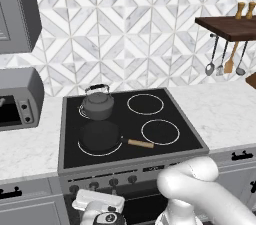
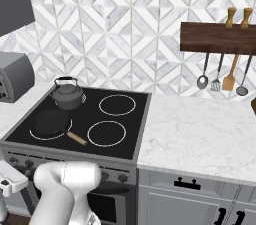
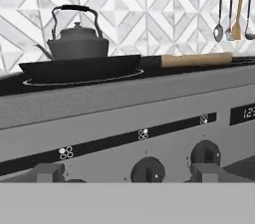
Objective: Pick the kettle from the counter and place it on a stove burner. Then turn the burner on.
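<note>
Kettle [image 1: 97, 103] already sits on the rear-left burner [image 1: 83, 111], up and beyond the gripper [image 1: 99, 208], behind the pan [image 1: 101, 136]. Placing looks done. Gripper empty, jaws wide, low facing the knobs [image 3: 148, 170]. Left: turn the burner on.

Diamond-patterned marble tile wall [image 1: 125, 29], dark wooden shelf [image 2: 217, 38] with hanging utensils [image 2: 222, 76], grey toaster oven [image 1: 20, 98]
</note>
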